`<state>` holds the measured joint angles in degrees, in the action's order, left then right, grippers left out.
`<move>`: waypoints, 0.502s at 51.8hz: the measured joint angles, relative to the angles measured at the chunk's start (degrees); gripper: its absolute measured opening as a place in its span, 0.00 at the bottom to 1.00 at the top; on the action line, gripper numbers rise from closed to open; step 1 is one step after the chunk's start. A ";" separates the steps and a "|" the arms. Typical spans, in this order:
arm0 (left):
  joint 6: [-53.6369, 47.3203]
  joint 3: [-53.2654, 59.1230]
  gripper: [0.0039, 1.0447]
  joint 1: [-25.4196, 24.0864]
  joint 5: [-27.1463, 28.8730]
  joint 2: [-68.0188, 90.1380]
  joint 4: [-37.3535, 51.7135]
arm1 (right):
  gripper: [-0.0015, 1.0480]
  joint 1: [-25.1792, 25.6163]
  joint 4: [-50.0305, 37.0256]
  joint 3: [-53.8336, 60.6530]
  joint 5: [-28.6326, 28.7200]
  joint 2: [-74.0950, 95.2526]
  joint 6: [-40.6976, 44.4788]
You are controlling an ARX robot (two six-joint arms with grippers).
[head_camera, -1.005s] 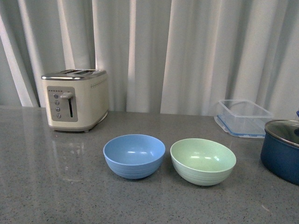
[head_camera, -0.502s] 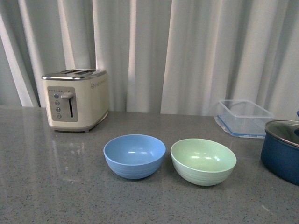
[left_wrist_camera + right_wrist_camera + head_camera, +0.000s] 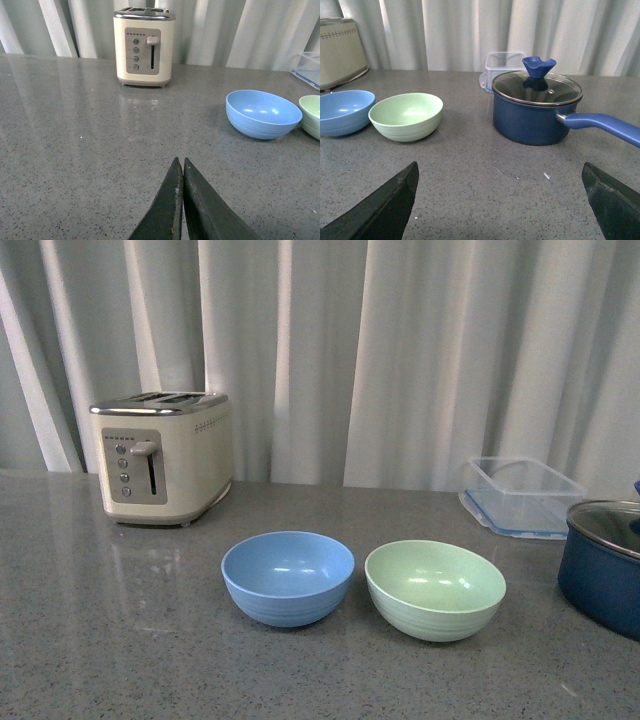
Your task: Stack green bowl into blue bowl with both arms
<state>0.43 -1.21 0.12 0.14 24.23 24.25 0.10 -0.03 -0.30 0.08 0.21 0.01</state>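
Green bowl [image 3: 435, 590] upright beside blue bowl [image 3: 288, 578] — apart.

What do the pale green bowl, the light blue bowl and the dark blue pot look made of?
Pale green round bowl: likely matte plastic; dull soft highlights, moulded ridges near base. Light blue round bowl: same look, probably matte plastic. Dark blue pot: seemingly coated metal, mild sheen; its lid looks like clear glass, metal-rimmed.
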 joint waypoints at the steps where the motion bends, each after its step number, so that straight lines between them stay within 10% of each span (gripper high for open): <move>1: 0.00 0.00 0.03 0.00 0.02 -0.55 -0.52 | 0.90 0.00 0.00 0.00 0.00 0.00 0.00; 26: 0.00 0.00 0.03 0.00 0.00 -10.56 -10.34 | 0.90 0.00 0.00 0.00 0.00 0.00 -0.02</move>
<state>0.43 -1.21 0.12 0.14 13.67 13.91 0.10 -0.03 -0.30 0.08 0.21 -0.01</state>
